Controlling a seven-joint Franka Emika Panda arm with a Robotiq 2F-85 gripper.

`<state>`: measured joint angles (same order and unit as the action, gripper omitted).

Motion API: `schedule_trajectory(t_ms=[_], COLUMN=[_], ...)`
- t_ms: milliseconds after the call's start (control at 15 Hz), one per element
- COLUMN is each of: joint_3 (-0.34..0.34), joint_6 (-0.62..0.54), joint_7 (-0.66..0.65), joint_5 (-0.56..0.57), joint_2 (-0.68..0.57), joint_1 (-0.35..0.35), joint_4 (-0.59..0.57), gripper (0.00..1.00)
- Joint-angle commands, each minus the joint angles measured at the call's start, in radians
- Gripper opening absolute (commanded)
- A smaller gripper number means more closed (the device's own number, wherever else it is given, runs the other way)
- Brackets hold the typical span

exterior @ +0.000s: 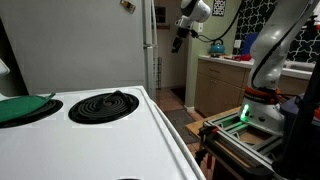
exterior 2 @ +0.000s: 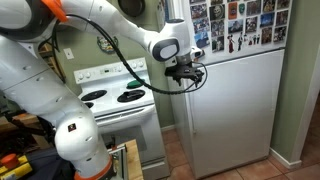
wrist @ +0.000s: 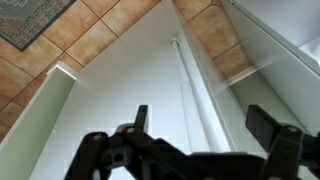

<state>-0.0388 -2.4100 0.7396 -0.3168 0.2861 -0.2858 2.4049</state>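
Observation:
My gripper [exterior 2: 185, 72] is open and empty, a short way out from the front of a white refrigerator [exterior 2: 235, 105] near its left edge. In the wrist view the two dark fingers [wrist: 205, 125] are spread wide. The white bar-shaped door handle [wrist: 186, 80] runs between them without touching either. In an exterior view the gripper [exterior: 181, 38] hangs in front of the refrigerator's door. The fridge's upper door carries several photos and magnets [exterior 2: 240, 22].
A white electric stove [exterior 2: 112, 95] with coil burners [exterior: 102, 104] stands right beside the refrigerator. A green dish or lid lies on the stove top. Tiled floor and a rug [wrist: 35, 20] lie below. A counter with cabinets [exterior: 222, 80] is beyond.

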Motion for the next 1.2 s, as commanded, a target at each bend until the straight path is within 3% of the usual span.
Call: schedule_trajectory(t_ms=[0, 133, 267, 667, 1133], joint_3=[0.017, 0.017, 0.0, -0.031, 0.001], joint_6=[0.003, 0.003, -0.017, -0.016, 0.0], joint_7=[0.006, 0.007, 0.109, 0.499, 0.85], joint_5=[-0.007, -0.008, -0.048, -0.306, -0.564], joint_2=[-0.002, -0.003, -0.01, -0.024, -0.083], joint_1=[0.017, 0.015, -0.006, -0.051, -0.012], joint_4=[-0.003, -0.004, -0.005, -0.015, -0.047], gripper=[1.0, 1.0, 1.0, 1.0, 1.0])
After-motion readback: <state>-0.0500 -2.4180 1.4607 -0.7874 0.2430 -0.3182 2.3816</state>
